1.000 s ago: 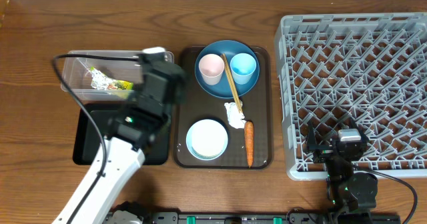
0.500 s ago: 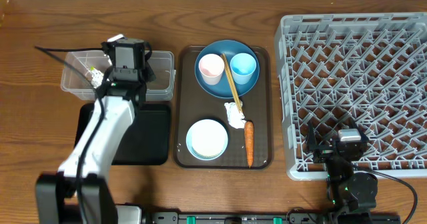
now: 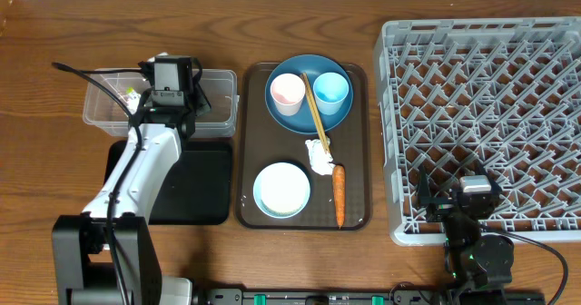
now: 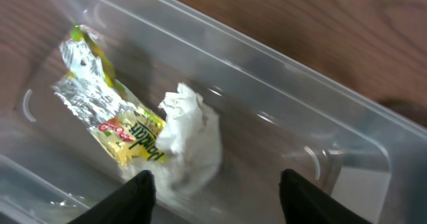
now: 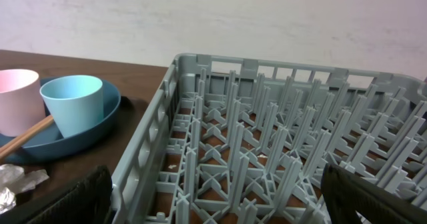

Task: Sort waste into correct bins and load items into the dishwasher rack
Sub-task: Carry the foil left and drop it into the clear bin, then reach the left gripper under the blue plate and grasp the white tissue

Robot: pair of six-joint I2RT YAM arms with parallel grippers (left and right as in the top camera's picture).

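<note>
left fingers (image 4: 135, 199) released over clear tub (image 3: 221, 101) upper left, paper wad (image 4: 192, 136) touching wrapper (image 4: 107, 111) inside, right fingers (image 5: 72, 201) released by rack (image 5: 267, 151)

The left arm (image 3: 136, 173) stands on its base at 7 o'clock in the overhead view and stretches toward 12 o'clock, its white link extended and its black wrist turned downward. The left gripper (image 4: 220, 197) points down, its two dark fingers (image 4: 137, 196) apart with nothing between them. The right arm (image 3: 472, 223) sits folded low at 5 o'clock. The right gripper (image 5: 220, 204) faces 12 o'clock, its fingers spread wide and empty.
</note>
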